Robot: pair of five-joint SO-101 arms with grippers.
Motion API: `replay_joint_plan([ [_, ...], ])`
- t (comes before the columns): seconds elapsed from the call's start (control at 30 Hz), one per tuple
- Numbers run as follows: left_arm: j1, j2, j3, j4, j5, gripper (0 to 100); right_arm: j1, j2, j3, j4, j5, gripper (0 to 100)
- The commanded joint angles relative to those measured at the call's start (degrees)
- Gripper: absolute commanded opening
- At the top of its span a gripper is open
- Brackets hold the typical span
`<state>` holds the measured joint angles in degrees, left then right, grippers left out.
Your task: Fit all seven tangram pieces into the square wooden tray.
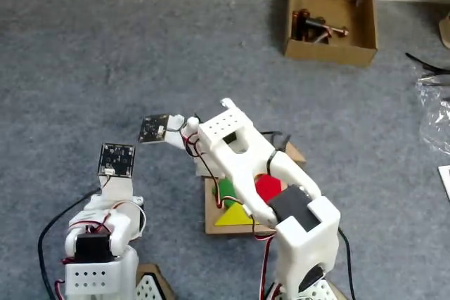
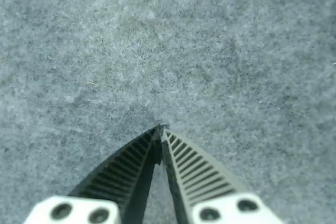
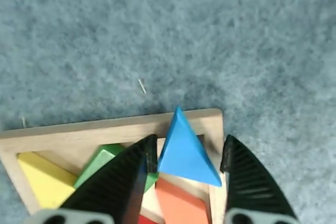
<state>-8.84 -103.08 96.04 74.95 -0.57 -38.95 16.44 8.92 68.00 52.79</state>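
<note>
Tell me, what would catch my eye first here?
A bright blue triangle, gripped in the right pincer over a corner of the wooden tray, with a yellow piece and a green piece lying inside. The left pincer hangs shut over grey carpet.

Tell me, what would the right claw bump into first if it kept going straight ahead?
Probably the square wooden tray's corner.

no readable text, no labels, no numbers, no signs on anything
</note>
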Motion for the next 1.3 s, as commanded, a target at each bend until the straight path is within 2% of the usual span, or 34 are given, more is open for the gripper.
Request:
replay_joint_plan([
  [0.0,-0.6,0.1,1.2,0.3,0.3,1,-0.1,-0.6,-0.3,-0.8,0.4,18.0],
  [0.27,-0.6,0.1,1.2,0.3,0.3,1,-0.1,-0.6,-0.3,-0.9,0.2,17.8],
  [0.47,-0.6,0.1,1.2,0.3,0.3,1,2.4,-0.6,-0.3,-0.9,0.2,9.7],
  [1.13,-0.6,0.1,1.2,0.3,0.3,1,5.8,-0.6,-0.4,-0.5,0.0,9.1],
  [1.27,-0.6,0.1,1.2,0.3,0.3,1,5.8,-0.6,-0.5,-0.4,-4.1,9.1],
])
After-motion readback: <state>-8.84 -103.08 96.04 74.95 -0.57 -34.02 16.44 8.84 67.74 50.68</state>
